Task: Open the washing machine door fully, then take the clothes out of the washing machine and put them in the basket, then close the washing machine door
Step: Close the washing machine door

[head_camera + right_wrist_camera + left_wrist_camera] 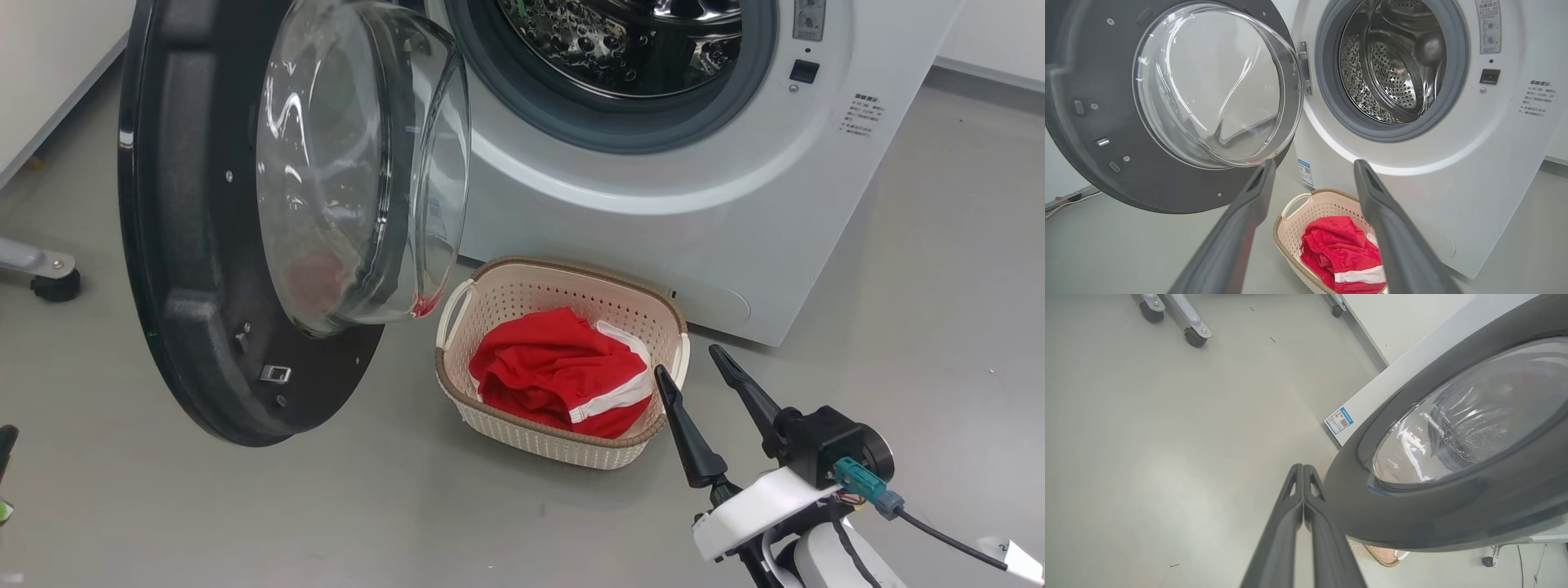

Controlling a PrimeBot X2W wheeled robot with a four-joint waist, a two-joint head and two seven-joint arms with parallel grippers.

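Red clothes (559, 367) with white trim, bunched in the basket (563, 276), just below and left of the right tool (689, 361), near its fingertips but not touching. Seen along that tool in the right wrist view, lie low between the two fingers, partly hidden behind the right-hand one. Basket on the floor (245, 506), just in front of the washing machine (653, 220), below the drum opening and beside the lower edge of the washing machine door (188, 245).

Door wide open to the left, inner side facing the right tool, with the glass bowl (351, 163) bulging out near the basket's left handle and a red tint low in the glass. Inside the grey gasket (1331, 106), the perforated steel drum (1392, 73). At the machine's lower corner on the hinge side, a blue label (1340, 420). Off on the floor to the left, castors (1194, 337) on grey legs, well apart from the basket.

Right tool released: fingers spread wide, gripping nothing. Points up and forward toward the machine front from a pale wrist at the lower right of the head view. Clenched, the left tool (1303, 467): fingers pressed flat together on the outer side of the door, tips just beside its dark rim. Cannot tell whether touching it.
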